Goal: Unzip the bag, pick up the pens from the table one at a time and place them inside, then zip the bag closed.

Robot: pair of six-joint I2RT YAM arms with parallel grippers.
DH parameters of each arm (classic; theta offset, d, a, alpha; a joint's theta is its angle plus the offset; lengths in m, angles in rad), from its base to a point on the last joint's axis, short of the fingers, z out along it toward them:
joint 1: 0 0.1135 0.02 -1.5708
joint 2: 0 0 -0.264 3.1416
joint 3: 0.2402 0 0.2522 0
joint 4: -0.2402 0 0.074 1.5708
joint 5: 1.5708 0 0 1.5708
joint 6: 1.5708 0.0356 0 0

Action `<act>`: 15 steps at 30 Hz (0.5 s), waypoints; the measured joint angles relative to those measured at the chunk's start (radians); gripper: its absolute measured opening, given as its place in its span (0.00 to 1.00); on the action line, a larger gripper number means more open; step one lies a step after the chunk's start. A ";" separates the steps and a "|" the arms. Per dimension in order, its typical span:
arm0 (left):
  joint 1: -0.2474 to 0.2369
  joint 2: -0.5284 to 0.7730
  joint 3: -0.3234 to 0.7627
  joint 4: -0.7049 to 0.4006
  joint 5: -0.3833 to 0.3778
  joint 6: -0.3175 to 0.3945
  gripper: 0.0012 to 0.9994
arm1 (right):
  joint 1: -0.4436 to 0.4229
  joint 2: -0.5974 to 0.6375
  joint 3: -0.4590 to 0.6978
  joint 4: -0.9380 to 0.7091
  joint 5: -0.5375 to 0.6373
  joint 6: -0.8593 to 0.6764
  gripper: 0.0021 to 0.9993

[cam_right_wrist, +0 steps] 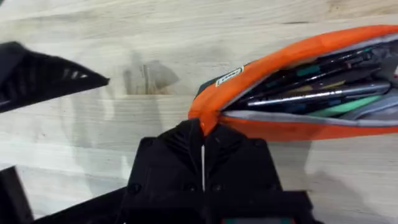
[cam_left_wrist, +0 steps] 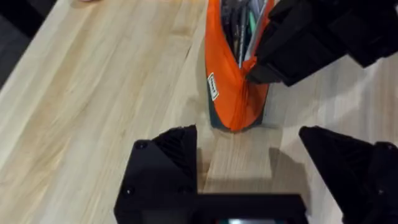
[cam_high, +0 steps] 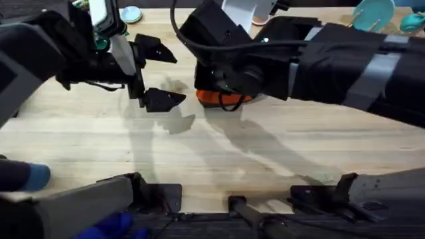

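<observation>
Pinching the near end of the bag (cam_right_wrist: 292,93), the right gripper (cam_right_wrist: 203,140) has its two fingers pressed together right where the zipper line ends, most likely on the zipper pull or the fabric beside it; the pull itself is hidden between them. From the left wrist view, the same gripper (cam_left_wrist: 267,71) sits against the pouch's upper seam at that end. The left gripper (cam_high: 154,73) hovers just beside the bag with its fingers spread wide and nothing between them, over bare wood.

The bag stands on its dark base toward the far edge of the table (cam_high: 219,166), near the middle, largely covered from overhead by the right arm. Its mouth gapes open along most of the top, and the pens (cam_right_wrist: 311,93) lie inside lengthwise, a silver one and darker ones among other contents.

By my reading, the unzipping and loading are finished, since no pen lies on the visible tabletop. What remains is drawing the zipper shut along the full length, probably with the left gripper bracing the bag.
</observation>
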 joint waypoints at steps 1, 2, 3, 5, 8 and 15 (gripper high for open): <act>0.000 0.020 0.000 0.000 0.012 0.012 0.99 | 0.000 0.000 0.000 0.000 0.000 0.000 0.03; 0.000 0.032 0.000 0.000 0.022 0.021 0.99 | 0.000 0.000 0.000 0.000 0.000 0.000 0.03; 0.000 0.049 0.000 0.000 0.036 0.034 0.99 | 0.000 0.000 0.000 0.000 0.000 0.000 0.03; 0.000 0.077 0.000 0.000 0.064 0.057 0.99 | 0.000 0.000 0.000 0.000 0.000 -0.001 0.03; 0.002 0.121 0.000 0.000 0.106 0.094 0.99 | 0.000 0.000 0.000 0.000 0.001 -0.004 0.03; 0.013 0.240 0.000 0.001 0.194 0.167 0.99 | 0.000 0.000 0.000 0.000 0.003 -0.007 0.03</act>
